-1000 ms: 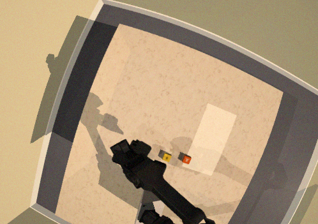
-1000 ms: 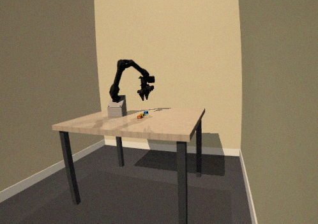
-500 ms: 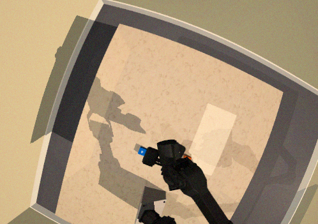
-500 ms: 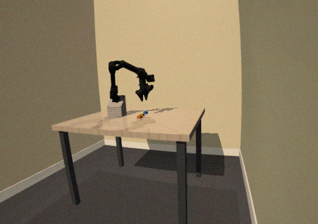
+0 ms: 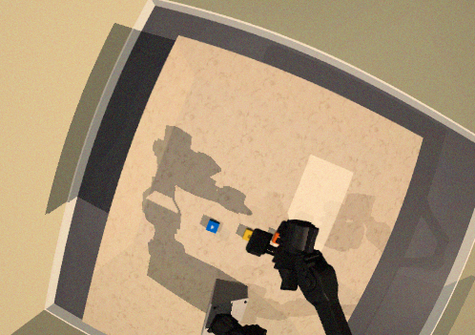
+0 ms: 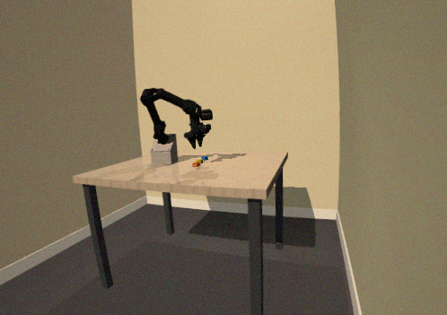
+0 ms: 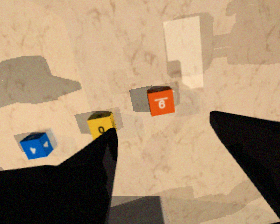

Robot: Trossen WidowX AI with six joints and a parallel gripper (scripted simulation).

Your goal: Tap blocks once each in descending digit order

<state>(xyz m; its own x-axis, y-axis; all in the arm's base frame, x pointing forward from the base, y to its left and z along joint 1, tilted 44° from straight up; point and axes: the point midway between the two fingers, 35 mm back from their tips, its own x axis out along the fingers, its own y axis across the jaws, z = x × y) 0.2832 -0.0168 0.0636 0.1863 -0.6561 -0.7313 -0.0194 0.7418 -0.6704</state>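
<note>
Your gripper [image 7: 163, 145] hangs above the table [image 6: 233, 181] with its jaws spread wide and nothing between them. Take the orange block [image 7: 161, 101] as your marker: it sits on the tabletop under the gripper, the yellow block [image 7: 101, 125] just beside it, the blue block [image 7: 37, 145] beyond the yellow.

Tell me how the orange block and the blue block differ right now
The orange block bears an underlined digit, a 6 or a 9; the blue block shows only a small white mark too blurred to read. In the wrist view, orange lies near the middle, between the open gripper fingers; blue sits far off to the side, beyond the yellow block. Both are small cubes resting on the table, untouched.
</note>
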